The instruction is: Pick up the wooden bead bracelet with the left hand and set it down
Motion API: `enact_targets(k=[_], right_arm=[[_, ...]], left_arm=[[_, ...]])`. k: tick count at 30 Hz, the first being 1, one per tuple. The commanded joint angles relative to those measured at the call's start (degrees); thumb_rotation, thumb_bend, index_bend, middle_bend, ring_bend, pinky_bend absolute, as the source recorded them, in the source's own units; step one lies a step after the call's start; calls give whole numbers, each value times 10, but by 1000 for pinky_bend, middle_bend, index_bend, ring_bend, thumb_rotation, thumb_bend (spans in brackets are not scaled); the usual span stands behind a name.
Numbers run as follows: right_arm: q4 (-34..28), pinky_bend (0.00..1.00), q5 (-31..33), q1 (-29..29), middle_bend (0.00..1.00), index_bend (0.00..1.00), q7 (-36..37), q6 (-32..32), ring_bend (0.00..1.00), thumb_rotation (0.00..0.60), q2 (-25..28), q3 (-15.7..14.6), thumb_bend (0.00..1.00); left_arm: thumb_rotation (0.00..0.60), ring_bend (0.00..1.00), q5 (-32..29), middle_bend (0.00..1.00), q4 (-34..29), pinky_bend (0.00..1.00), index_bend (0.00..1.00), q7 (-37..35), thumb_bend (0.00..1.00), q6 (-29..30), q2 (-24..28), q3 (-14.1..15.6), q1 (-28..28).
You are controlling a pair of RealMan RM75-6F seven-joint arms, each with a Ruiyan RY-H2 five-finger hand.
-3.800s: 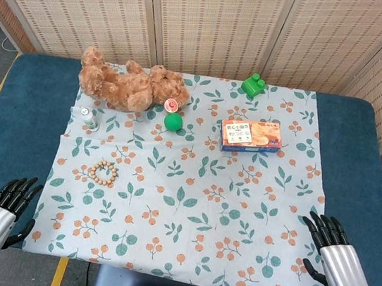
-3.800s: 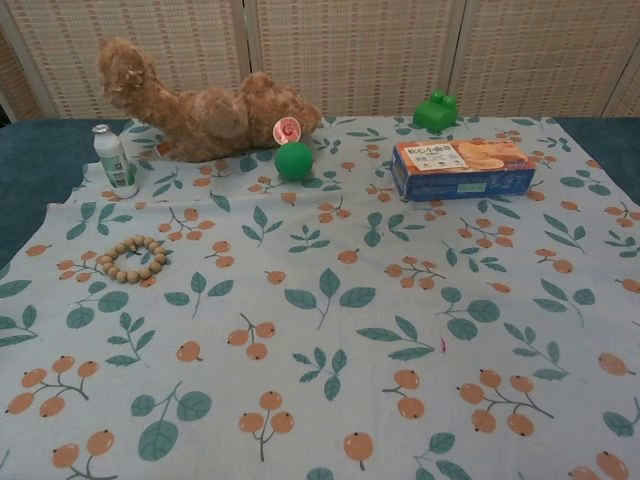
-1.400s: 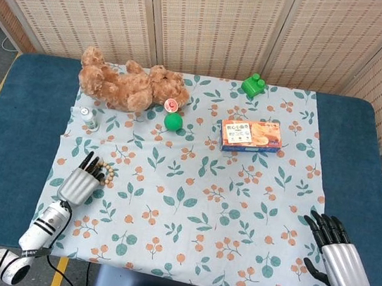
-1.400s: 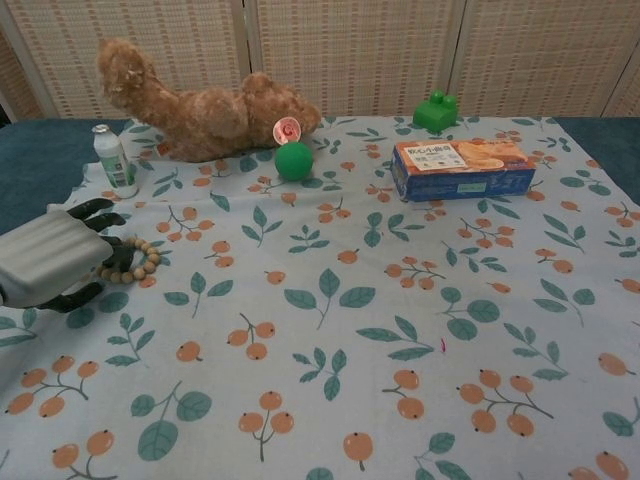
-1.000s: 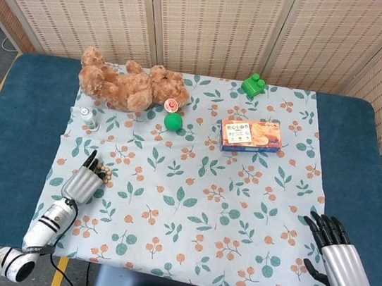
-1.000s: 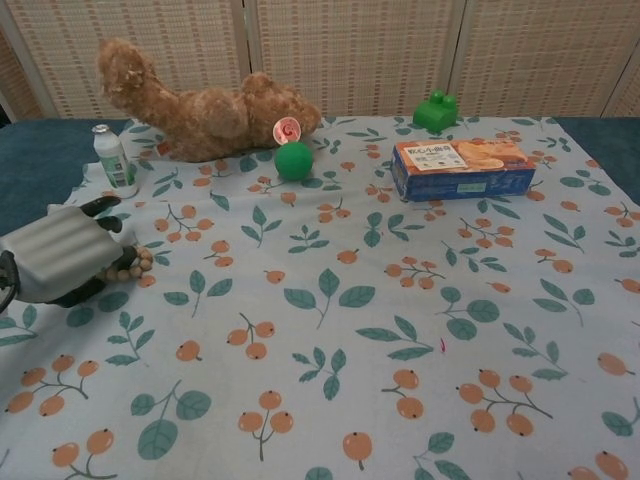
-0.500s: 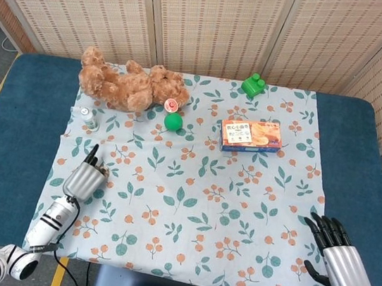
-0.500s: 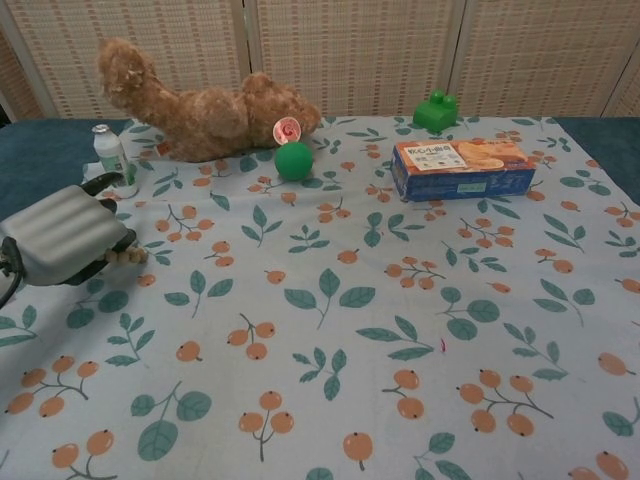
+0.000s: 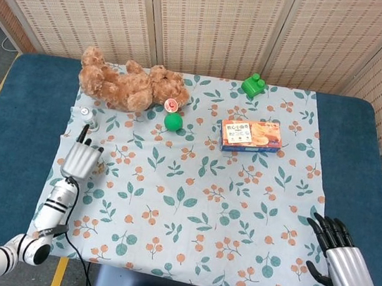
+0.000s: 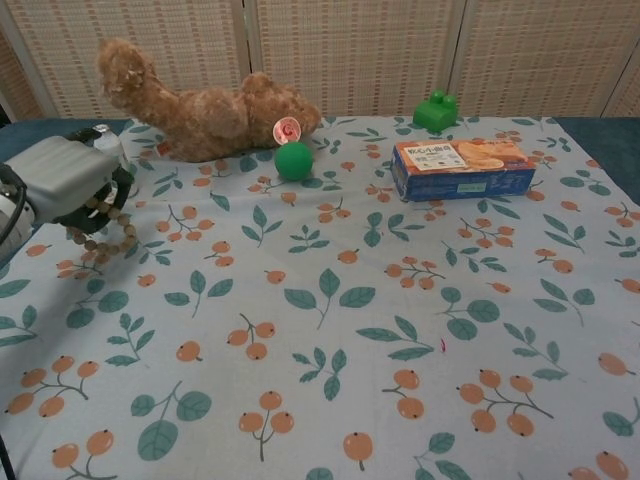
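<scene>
My left hand [image 10: 62, 186] is raised off the floral cloth [image 10: 330, 300] with its fingers curled around the wooden bead bracelet [image 10: 100, 228], which hangs in a loop from under my fingers, its lowest beads dangling just above the cloth. From the head view my left hand [image 9: 80, 158] covers nearly all of the bracelet; only a few beads peek out at its right edge. Just beyond my fingertips stands the small white bottle [image 9: 87, 120], and further off lies the brown plush camel [image 10: 200, 107]. My right hand [image 9: 344, 261] rests well apart at the near right corner of the cloth, fingers spread and holding nothing.
</scene>
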Motion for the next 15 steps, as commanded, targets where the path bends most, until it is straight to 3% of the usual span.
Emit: enact_targets(k=[1,3,5,9,11,15], right_arm=[[0,0,-1,0,0,0,2,0,0,600,1,0,222],[0,0,-2,0,0,0,4,-1,0,600,2,-1,222],[1,0,-3,0,0,0,6,-1,0,600,3,-2,222],[2,0,-7,2,0,0,8,-3,0,600,5,-3,222],[2,0,-7,2,0,0,8,-4,0,600,4,-4,223],[0,0,-13,2,0,0,6,-6,0,600,4,-7,222]], left_arm=[[600,386,-160,765,-119,55,758,17,845,-30,53,-122,-28],[600,386,-226,770,-140,57,759,46,873,-5,56,-159,-34],[600,387,-347,779,-180,62,763,103,901,12,70,-203,-40],[600,408,-656,800,-310,80,760,207,916,27,151,-290,-54],[600,411,-778,802,-350,81,758,212,919,19,193,-334,-56],[600,410,-952,794,-374,75,749,191,916,-45,252,-388,-46]])
